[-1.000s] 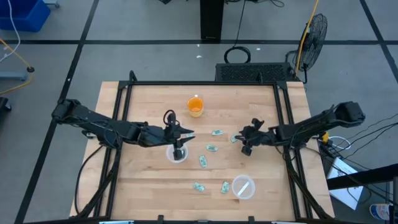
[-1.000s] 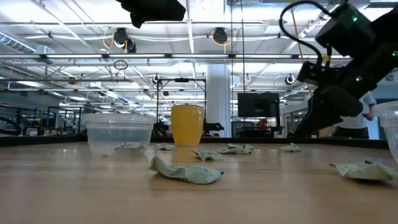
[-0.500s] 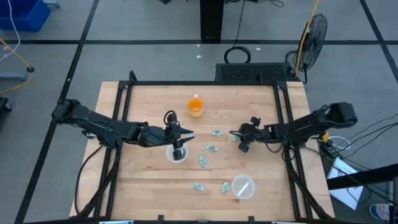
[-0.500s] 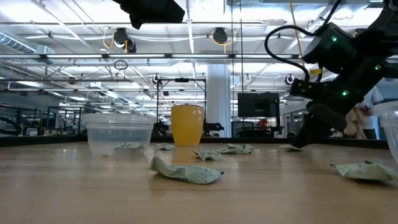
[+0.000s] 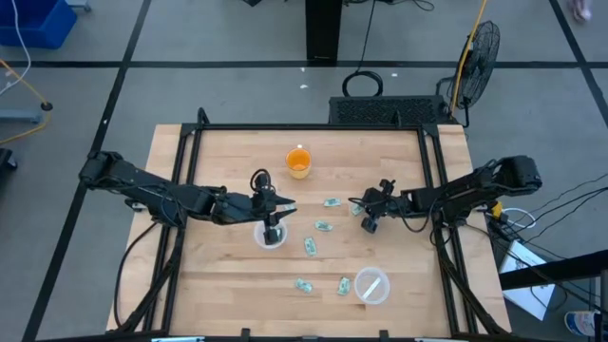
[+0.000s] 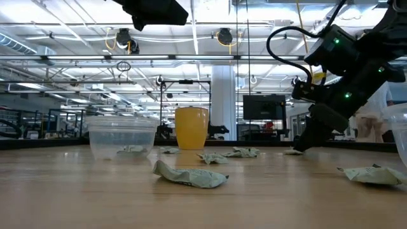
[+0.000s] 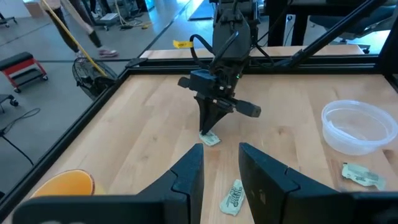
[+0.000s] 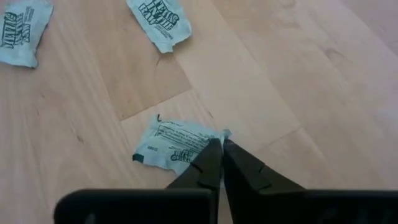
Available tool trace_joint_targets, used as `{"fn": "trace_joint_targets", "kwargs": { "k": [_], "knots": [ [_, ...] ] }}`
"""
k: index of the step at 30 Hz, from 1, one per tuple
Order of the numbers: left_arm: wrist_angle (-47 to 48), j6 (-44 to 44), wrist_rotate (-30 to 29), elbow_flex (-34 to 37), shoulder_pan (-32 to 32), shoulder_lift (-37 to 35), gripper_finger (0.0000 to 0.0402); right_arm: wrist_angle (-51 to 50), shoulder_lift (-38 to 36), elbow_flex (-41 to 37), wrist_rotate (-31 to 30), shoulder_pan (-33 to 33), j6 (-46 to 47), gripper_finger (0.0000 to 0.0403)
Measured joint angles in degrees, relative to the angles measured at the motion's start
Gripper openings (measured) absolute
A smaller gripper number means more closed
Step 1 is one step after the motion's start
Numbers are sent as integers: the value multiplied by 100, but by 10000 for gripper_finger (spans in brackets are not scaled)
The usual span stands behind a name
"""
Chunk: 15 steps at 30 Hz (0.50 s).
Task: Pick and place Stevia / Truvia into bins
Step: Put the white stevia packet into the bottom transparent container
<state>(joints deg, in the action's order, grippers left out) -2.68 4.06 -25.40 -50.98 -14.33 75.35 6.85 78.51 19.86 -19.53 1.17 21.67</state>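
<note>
Several pale green Stevia packets lie flat and scattered mid-table [image 5: 323,226], [image 5: 310,245], [image 5: 303,285]. One clear cup [image 5: 270,236] stands left of centre with a packet inside [image 6: 131,149]. The other cup [image 5: 371,286] stands near the front right. My left gripper [image 5: 272,224] hangs open above the left cup, holding nothing. My right gripper [image 5: 367,218] is down at the table, shut on a crumpled packet [image 8: 174,146] that also shows in the left wrist view [image 7: 210,139]. My right gripper pinches the packet between its two fingertips [image 8: 211,155] at one corner of the packet's edge [image 8: 222,134]. The fingers come from above, pointing down with a slight slant [image 7: 211,118]. The packet lies flat on the table.
An orange cup [image 5: 298,161] stands toward the far edge. Two more packets lie ahead of the right gripper [image 8: 158,22], [image 8: 18,31]. A black frame rail [image 5: 304,127] borders the table. Bare wood lies along the left and near sides.
My right gripper has moved toward the table's left and down, until its fingertips reached the packet on the table. My left arm has kept still above its cup.
</note>
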Motion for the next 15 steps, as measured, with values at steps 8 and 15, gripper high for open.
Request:
{"fn": "trace_joint_targets", "kwargs": {
  "k": [8,15],
  "knots": [
    [129,121,-1,0,-2,0,106,-176,-865,304,114,419,-298,1],
    [122,143,-1,0,0,0,106,-1610,-1639,1549,213,1581,-178,0]
  ]
}}
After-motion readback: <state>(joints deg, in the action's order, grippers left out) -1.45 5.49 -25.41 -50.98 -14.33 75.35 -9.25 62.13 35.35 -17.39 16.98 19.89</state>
